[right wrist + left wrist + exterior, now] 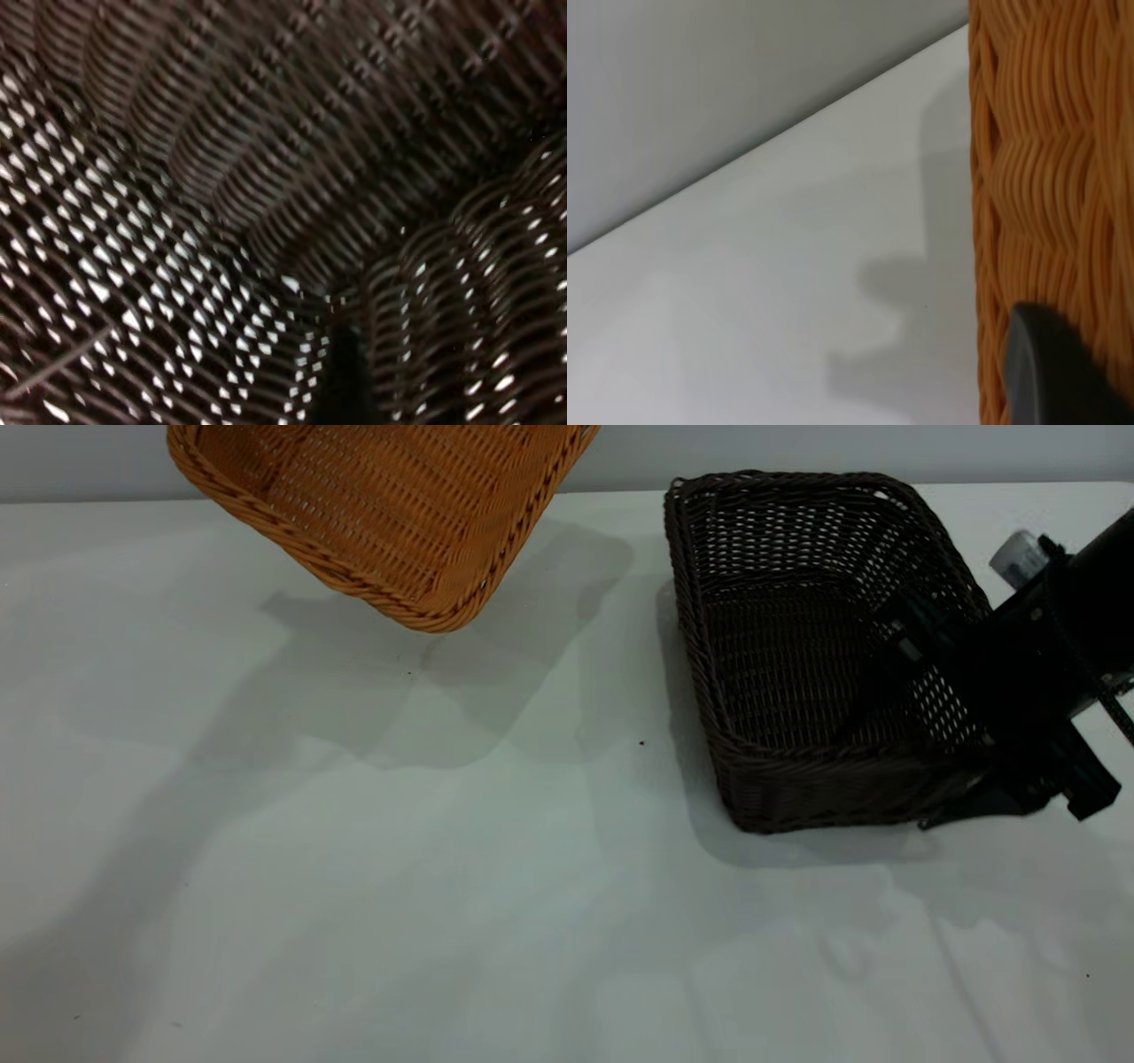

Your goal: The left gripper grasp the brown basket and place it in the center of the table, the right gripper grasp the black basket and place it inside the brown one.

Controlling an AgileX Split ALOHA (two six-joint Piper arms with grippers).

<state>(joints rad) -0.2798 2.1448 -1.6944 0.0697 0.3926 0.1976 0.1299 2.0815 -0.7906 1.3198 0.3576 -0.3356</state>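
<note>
The brown basket [381, 514] hangs tilted in the air above the far left part of the table [443, 886], cut off by the top edge. My left gripper is out of the exterior view; in the left wrist view one dark finger [1054, 372] presses on the basket's woven wall [1054, 177]. The black basket [780, 646] stands on the table at the right. My right gripper [939, 726] straddles its right wall, one finger inside and one outside, not yet closed on it. The right wrist view is filled with dark weave [266, 177], with one finger [341, 381] against it.
The brown basket's shadow falls on the tabletop between the two baskets. The right arm [1090, 611] comes in from the right edge. A pale wall runs behind the table's far edge [797, 452].
</note>
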